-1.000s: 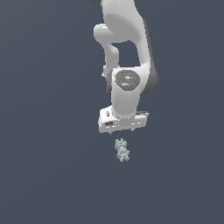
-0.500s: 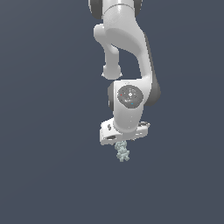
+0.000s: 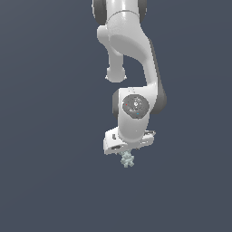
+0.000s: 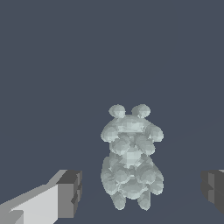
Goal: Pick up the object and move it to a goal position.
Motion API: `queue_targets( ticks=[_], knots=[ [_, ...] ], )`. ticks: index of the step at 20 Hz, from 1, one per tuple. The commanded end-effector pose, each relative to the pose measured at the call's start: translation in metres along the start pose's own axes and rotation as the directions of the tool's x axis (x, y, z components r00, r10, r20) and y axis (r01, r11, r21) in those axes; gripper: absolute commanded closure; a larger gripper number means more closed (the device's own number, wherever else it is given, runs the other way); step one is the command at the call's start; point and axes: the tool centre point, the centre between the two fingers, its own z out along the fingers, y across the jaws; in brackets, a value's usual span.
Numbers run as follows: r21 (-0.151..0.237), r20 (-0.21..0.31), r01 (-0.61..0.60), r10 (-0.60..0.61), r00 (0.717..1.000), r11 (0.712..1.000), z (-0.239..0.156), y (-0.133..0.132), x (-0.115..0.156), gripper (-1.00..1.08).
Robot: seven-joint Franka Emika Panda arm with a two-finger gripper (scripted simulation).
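The object [image 4: 130, 157] is a small pale grey-green knobbly cluster lying on the dark flat surface. In the exterior view only its lower part [image 3: 127, 159] shows below the white gripper hand. My gripper [image 4: 140, 192] is open, with one dark-padded finger [image 4: 69, 194] on one side of the object and the other finger [image 4: 213, 190] on the far side. The fingers stand apart from the object with a wide gap on each side. In the exterior view the gripper [image 3: 127, 153] hangs straight over the object and its fingers are mostly hidden.
The white arm [image 3: 131, 59] reaches down from the top of the exterior view. The dark grey-blue surface [image 3: 50, 181] spreads all around with nothing else on it.
The gripper has come down onto the object. A second ago it hung clear above the whole cluster; now the hand covers only its upper part.
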Motion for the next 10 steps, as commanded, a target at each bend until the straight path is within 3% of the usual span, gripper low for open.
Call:
queue_targets(
  ticks=[1, 10],
  knots=[
    [0.0, 0.0, 0.0, 0.0, 1.0, 1.0, 0.0, 0.0, 0.0, -0.92],
    [0.0, -0.001, 0.001, -0.001, 1.0, 1.0, 0.037, 0.0, 0.0, -0.92]
  ],
)
